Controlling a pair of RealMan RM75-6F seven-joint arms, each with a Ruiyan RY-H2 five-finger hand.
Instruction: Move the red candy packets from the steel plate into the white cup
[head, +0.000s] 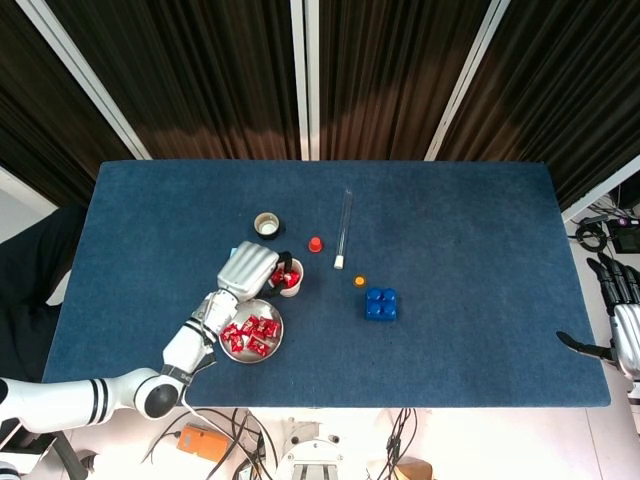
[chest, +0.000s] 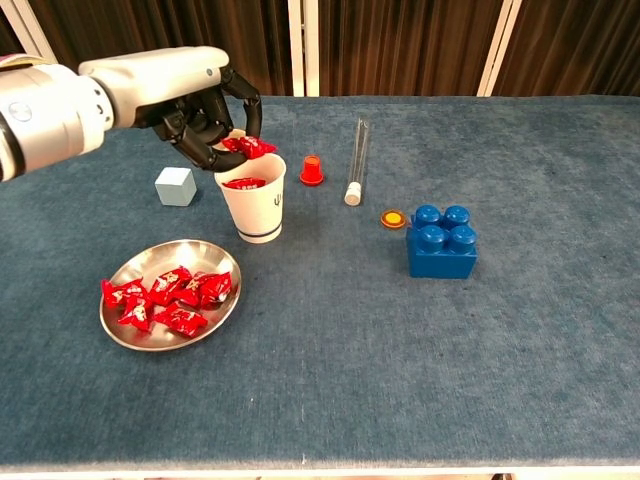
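Dark curtains backed the blue table (head: 470, 220). From the head, the left hand (head: 250, 270) hung beside the cup (head: 288, 277), nearer than the idle right hand (head: 622, 330) (fingers spread). From the chest, its fingers (chest: 215, 125) pinched a packet (chest: 248, 147) directly above the cup's mouth; more packets (chest: 165, 297) lay in the plate (chest: 225, 262).

Both views bright and evenly lit from overhead, shadows soft and short, e.g. under the blue block (chest: 442, 240). Sharp focus across the table (chest: 560, 340); mild glare on the steel plate (chest: 222, 262) and the left hand (chest: 196, 103) shell. Head view shows slight wide-angle bending at the edges, and the dark curtains (head: 400, 70) behind lose detail.
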